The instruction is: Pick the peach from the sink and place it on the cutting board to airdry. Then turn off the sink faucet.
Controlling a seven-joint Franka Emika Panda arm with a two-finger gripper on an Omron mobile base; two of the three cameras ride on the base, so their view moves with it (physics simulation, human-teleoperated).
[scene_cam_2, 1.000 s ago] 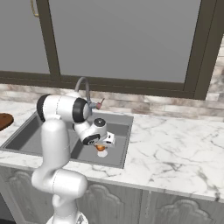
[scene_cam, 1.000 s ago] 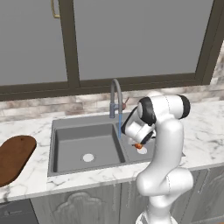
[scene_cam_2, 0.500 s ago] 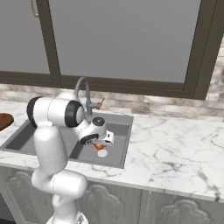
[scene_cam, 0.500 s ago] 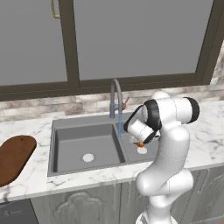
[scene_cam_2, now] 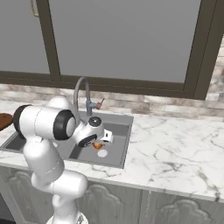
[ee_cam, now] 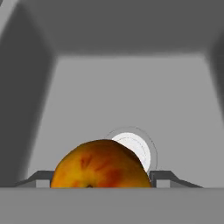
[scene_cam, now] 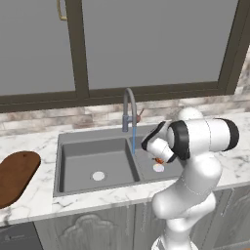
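Note:
My gripper [ee_cam: 103,180] is shut on the peach [ee_cam: 100,166], an orange-red fruit with yellow patches held between both dark fingertips [ee_cam: 168,176]. It hangs inside the right basin of the grey sink [scene_cam: 88,161], just above the white drain [ee_cam: 135,148]. From the base views the peach [scene_cam: 158,160] [scene_cam_2: 97,145] peeks out under the white hand. The gooseneck faucet [scene_cam: 128,105] [scene_cam_2: 81,89] stands behind the basins with its reddish lever [scene_cam: 139,116] [scene_cam_2: 99,103], and a blue water stream [scene_cam: 133,140] runs down from it. The reddish-brown cutting board [scene_cam: 17,176] lies on the counter far left.
White marble counter [scene_cam_2: 175,148] stretches to the right of the sink. A stone backsplash and a dark-framed window [scene_cam: 146,44] rise behind the faucet. The left basin has its own white drain [scene_cam: 98,176]. Grey cabinet fronts run below the counter.
The arm's elbow has swung outward and lower, away from the cutting board side. The hand with the peach has stayed over the right basin's drain.

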